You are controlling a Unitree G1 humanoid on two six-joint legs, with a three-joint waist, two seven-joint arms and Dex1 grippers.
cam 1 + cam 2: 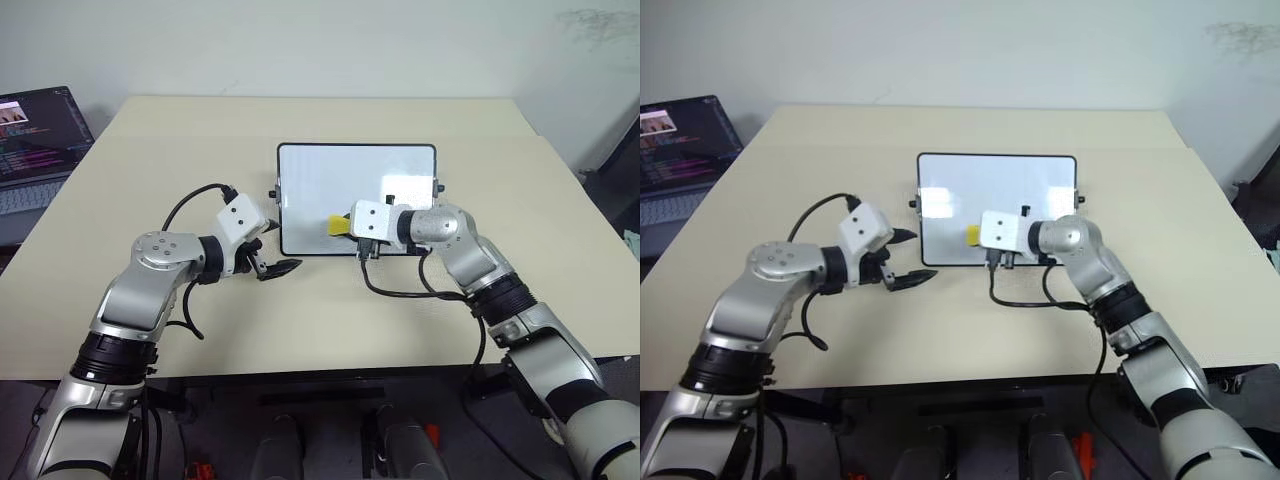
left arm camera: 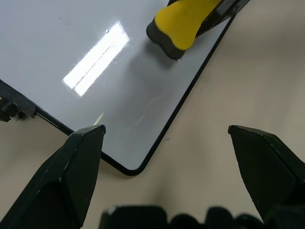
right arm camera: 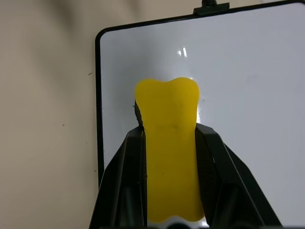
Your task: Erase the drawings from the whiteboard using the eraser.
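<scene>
Wiping is the step in hand, and to do it well I want the eraser [image 3: 169, 152] pressed flat on the whiteboard [image 1: 330, 175], swept in overlapping strokes, and kept inside the black frame so the board does not slide on the table [image 1: 320, 310]. I see no blue drawings on the white surface in any view, only glare, so I judge the job nearly done, though the arm hides a patch near the board's 5 o'clock corner that is worth one more pass.

My right gripper [image 3: 169, 138] has its fingers closed tight on the yellow eraser, one on each side, with the pad's front end over the board near its 6 o'clock edge. My left gripper [image 2: 167, 157] has its fingers spread wide and holds nothing; it hangs above the board's 7 o'clock corner, touching neither board nor table. I might use it to steady the frame.
</scene>
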